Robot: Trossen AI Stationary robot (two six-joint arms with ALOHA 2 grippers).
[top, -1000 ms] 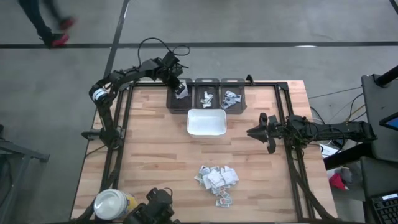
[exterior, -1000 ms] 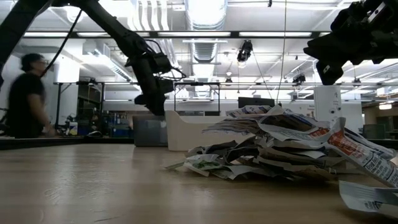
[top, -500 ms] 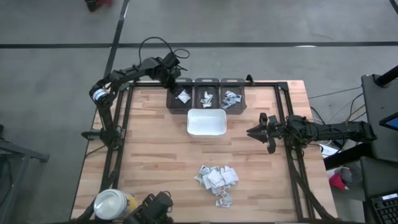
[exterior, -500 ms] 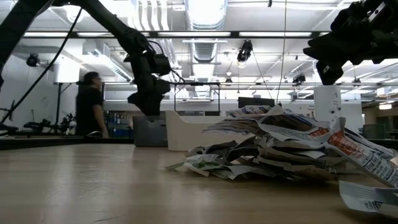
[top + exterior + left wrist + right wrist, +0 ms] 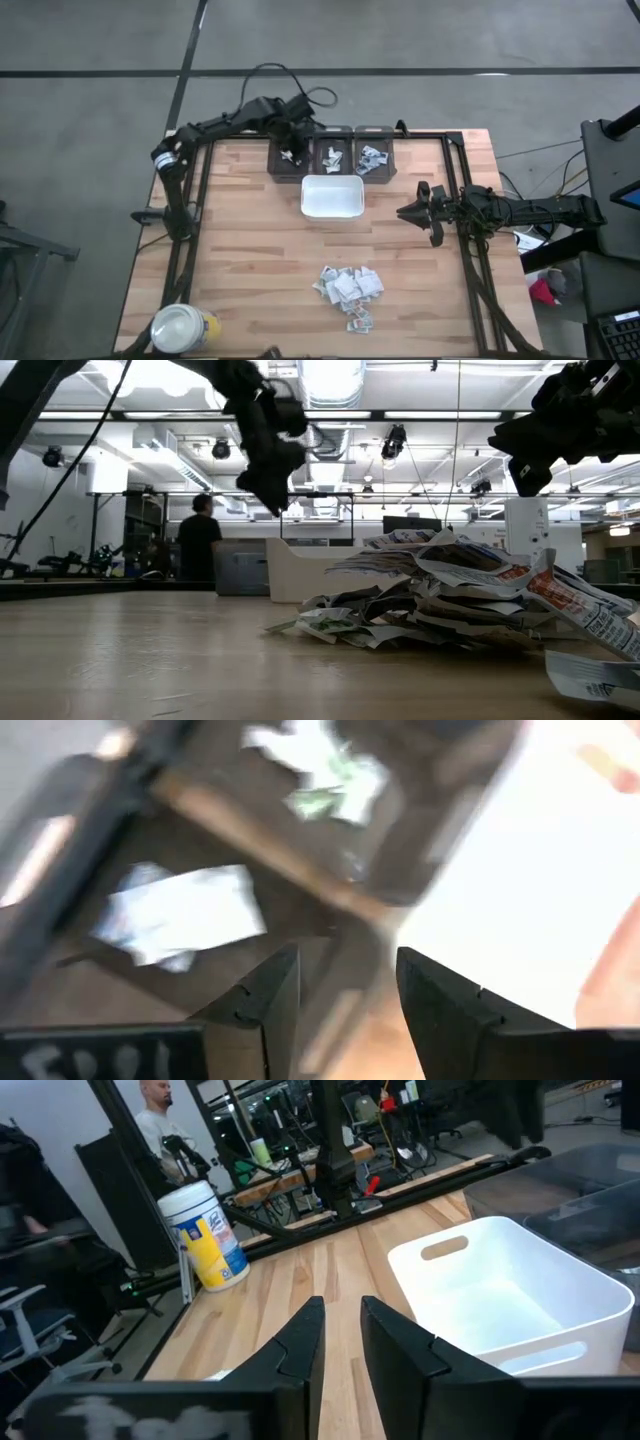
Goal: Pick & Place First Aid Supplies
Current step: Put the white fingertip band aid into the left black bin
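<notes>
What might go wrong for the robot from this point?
The pile of packets is loose and overlapping, so a gripper might lift several packets at once or scatter them. The open left gripper hangs just above the left bin and could clip its rim. The right gripper waits beside the white tray and could nudge it.

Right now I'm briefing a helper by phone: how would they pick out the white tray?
Start at the wooden table. Along its far edge stand three dark bins in a row. The white tray sits just in front of them: the only white, open, rectangular container, holding nothing.
</notes>
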